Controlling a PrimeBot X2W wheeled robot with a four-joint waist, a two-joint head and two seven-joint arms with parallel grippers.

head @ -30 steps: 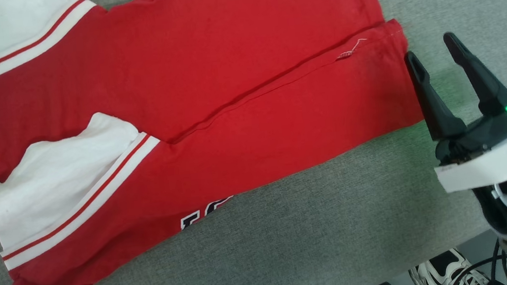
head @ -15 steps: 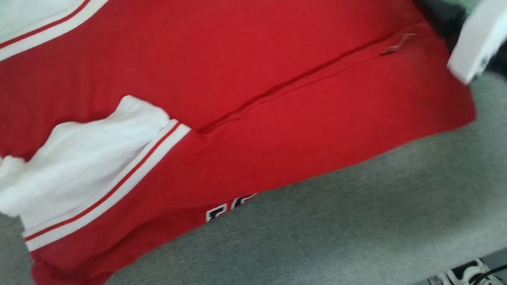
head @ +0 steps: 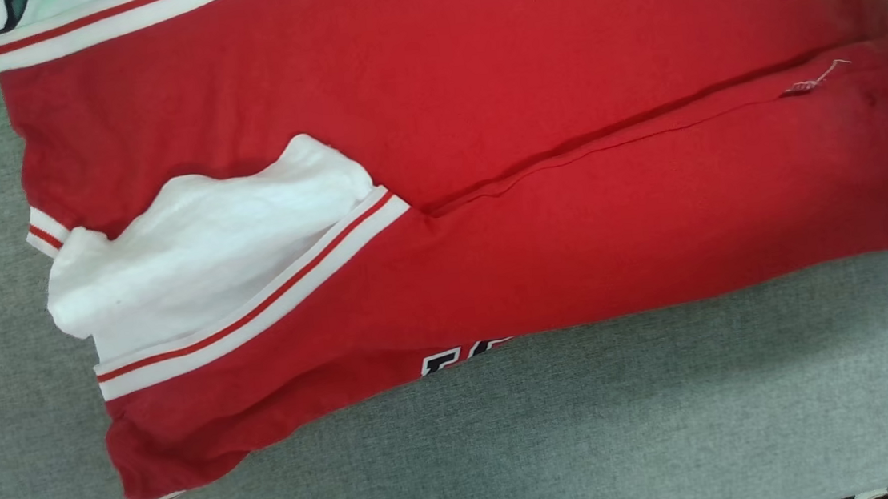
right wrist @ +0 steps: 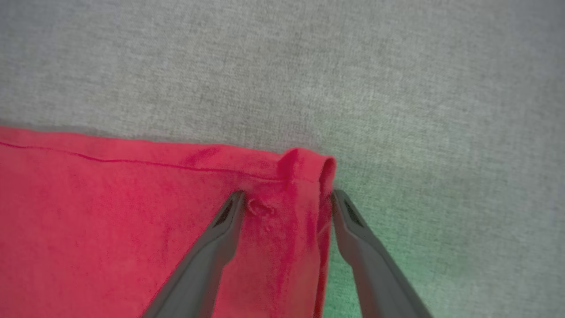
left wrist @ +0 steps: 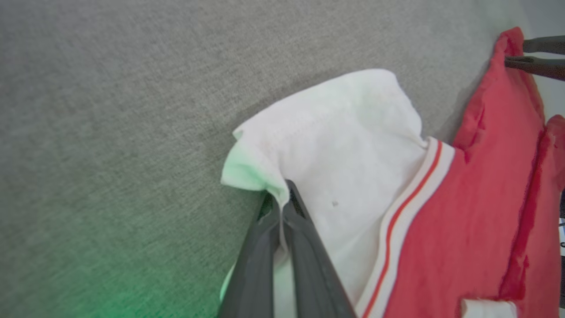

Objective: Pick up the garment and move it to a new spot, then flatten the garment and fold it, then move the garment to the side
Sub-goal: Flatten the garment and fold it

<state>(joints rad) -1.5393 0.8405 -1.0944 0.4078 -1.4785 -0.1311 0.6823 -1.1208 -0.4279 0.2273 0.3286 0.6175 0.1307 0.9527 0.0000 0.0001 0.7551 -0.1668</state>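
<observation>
Grey fabric surface (head: 590, 446): I see left gripper (left wrist: 282, 196) pinched tight on white inner fabric of the garment (head: 477, 78); right gripper (right wrist: 287, 194) spread wide, straddling its red corner.

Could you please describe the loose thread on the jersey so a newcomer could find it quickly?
The red jersey lies across the grey surface. Follow its long fold toward the robot's right: a pale thread curls there, the only light squiggle on plain red.
</observation>
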